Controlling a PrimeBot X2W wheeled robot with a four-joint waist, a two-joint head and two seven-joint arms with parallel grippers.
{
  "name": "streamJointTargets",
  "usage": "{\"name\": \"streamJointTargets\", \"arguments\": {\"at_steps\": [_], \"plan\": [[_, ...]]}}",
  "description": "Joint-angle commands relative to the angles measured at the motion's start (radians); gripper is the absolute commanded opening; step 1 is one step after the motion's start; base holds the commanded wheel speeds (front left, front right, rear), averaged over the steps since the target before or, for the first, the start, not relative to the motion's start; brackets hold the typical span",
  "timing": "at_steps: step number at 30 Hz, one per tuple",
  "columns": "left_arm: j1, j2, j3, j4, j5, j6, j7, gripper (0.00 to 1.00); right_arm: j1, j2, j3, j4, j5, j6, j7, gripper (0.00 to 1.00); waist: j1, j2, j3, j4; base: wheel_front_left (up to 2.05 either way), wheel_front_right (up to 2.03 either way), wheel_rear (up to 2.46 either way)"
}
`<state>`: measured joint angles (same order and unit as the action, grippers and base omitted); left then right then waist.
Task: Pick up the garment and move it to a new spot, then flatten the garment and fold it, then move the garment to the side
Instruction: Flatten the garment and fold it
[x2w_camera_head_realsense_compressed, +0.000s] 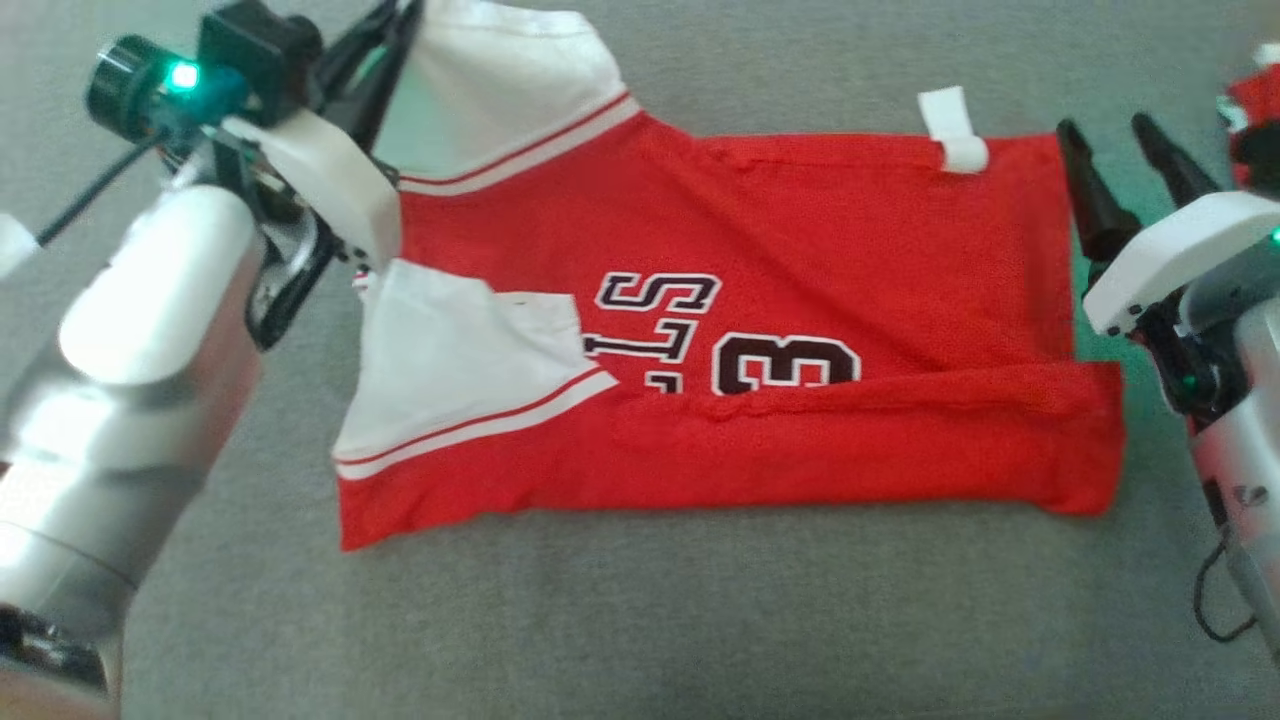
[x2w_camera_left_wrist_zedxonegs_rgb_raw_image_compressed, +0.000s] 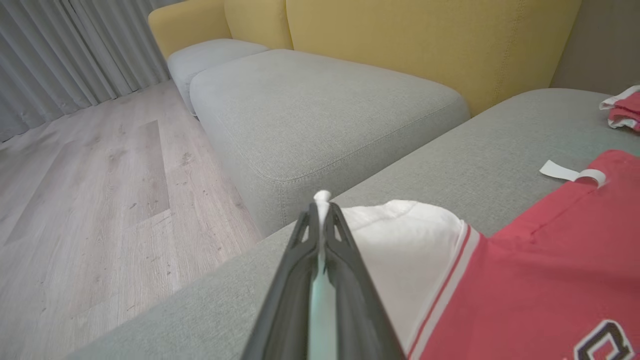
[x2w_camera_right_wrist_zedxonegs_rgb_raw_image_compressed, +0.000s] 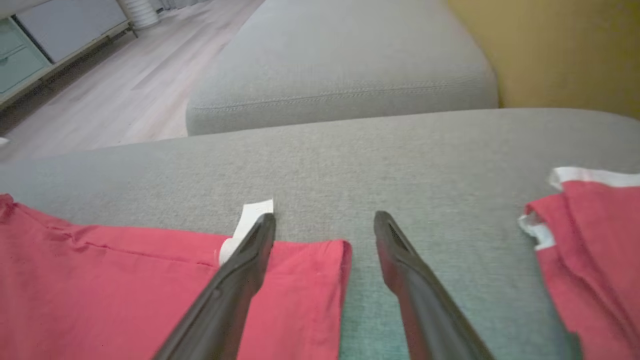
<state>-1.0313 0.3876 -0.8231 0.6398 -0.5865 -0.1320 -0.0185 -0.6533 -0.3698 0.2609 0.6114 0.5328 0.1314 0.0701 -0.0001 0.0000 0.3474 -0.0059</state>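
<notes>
Judges the fold as the step in hand. Finds the red garment spread flat on the grey sofa cushion, with its near long edge already turned over the lettering and the far half not yet brought down. Pinches the far white sleeve at its tip with the left hand, with fingers pressed together on the cloth. Holds the right hand spread wide over the far hem corner, beside the white tag, with nothing between the fingers. Notes a second red garment lying apart, to the right on the same cushion. Next, probably: lower and close the right hand on that hem corner, then lift both far corners together and carry them toward the near edge, holding the cloth taut so as not to drag open the fold already made.
</notes>
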Motion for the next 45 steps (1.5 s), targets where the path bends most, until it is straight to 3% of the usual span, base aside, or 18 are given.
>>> {"name": "streamJointTargets", "arguments": {"at_steps": [1,9,18,19,20,35,45], "plan": [[-0.030,0.037,0.024,-0.044,0.008,0.006,0.001,0.00,-0.042,-0.028,0.024,-0.011,0.011,-0.001,0.009,1.00,0.0001,0.0000,0.003,0.027,0.00,0.00,0.00],[0.007,0.054,0.004,-0.166,0.005,0.025,0.044,0.00,-0.089,-0.057,0.106,0.140,0.048,-0.001,0.056,1.00,0.0001,0.0000,0.029,0.072,0.00,0.00,0.00],[0.007,0.070,-0.001,-0.219,0.001,0.042,0.076,0.00,-0.152,-0.048,0.173,0.254,0.065,-0.001,0.075,0.98,0.0001,0.0000,0.044,0.068,0.00,0.00,0.00],[0.006,0.072,-0.001,-0.220,0.000,0.044,0.078,0.00,-0.160,-0.048,0.182,0.258,0.070,-0.001,0.076,0.70,0.0001,0.0000,0.045,0.065,0.00,0.00,0.00],[0.006,0.075,0.001,-0.220,0.000,0.046,0.078,0.00,-0.168,-0.047,0.194,0.259,0.074,-0.001,0.075,0.00,0.0001,0.0000,0.046,0.060,0.00,0.00,0.00],[-0.061,0.104,0.087,-0.095,-0.026,0.104,-0.002,0.00,-0.312,-0.055,0.243,0.192,0.224,-0.001,-0.034,0.00,0.0001,0.0000,0.050,-0.013,0.00,0.00,0.00],[-0.190,0.045,0.110,0.052,-0.019,0.091,-0.098,0.00,-0.421,-0.034,0.242,0.221,0.294,-0.001,-0.078,0.00,0.0001,0.0000,0.083,-0.016,0.00,0.00,0.00]]}}
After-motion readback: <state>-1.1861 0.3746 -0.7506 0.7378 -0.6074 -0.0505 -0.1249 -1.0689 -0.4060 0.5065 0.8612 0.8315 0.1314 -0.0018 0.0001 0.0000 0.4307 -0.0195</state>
